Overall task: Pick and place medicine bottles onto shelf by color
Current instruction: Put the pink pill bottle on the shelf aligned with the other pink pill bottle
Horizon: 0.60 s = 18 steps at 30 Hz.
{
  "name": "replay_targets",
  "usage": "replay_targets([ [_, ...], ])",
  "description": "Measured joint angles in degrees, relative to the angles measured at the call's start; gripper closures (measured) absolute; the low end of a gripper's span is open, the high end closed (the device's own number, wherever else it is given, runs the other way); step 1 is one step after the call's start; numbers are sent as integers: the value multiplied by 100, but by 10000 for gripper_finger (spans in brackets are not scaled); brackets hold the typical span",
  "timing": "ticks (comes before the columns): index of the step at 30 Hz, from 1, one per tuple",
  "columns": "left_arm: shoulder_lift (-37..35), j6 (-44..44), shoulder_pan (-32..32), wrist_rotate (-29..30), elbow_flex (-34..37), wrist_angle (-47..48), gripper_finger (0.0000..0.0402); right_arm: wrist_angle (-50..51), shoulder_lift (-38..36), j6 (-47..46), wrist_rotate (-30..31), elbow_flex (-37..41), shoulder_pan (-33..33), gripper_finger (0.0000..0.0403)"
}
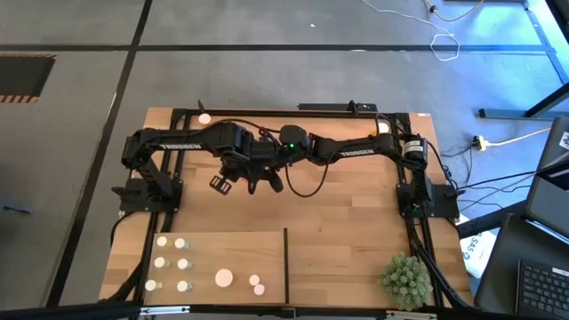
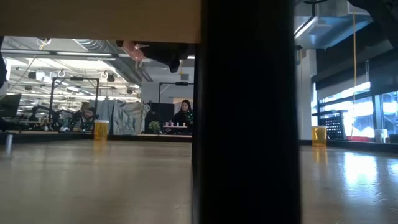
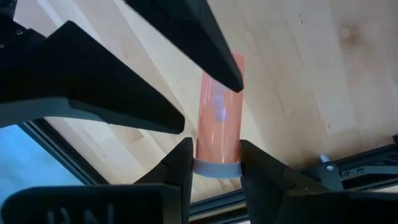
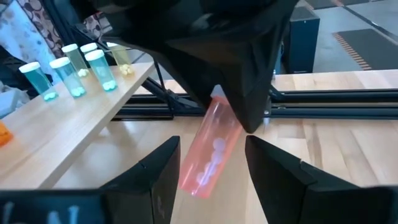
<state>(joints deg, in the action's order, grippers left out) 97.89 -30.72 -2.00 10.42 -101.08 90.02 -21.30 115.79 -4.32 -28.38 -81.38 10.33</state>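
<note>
A: Where was the orange bottle [image 3: 219, 118]?

B: Above the middle of the table [image 1: 356, 222], well apart from the shelf [image 1: 222, 242]. The left gripper [image 3: 216, 167] had its fingers clamped on the white-capped end, and the bottle pointed away from it, tilted.

A: And the right gripper [image 4: 208, 163]?

B: It faced the left one at close range. Its fingers stood apart, with the bottle's lower end between them; whether they touched it could not be told. The left gripper's fingers held the far end in that view.

A: What sat on the shelf?

B: Left of the dark divider [image 1: 286, 263], six small greenish bottles [image 1: 172, 263] stood in two rows near the left end. A wider white-capped bottle [image 1: 224, 278] and two pinkish ones [image 1: 257, 284] stood nearer the divider. A spiky green plant ball [image 1: 406, 278] sat at the table's right front corner.
</note>
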Motion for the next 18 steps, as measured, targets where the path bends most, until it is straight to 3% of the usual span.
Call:
replay_targets([
  [18,-11,42,-2,142,0,20,311,-336,439,-283,-25,-260,-16,218],
])
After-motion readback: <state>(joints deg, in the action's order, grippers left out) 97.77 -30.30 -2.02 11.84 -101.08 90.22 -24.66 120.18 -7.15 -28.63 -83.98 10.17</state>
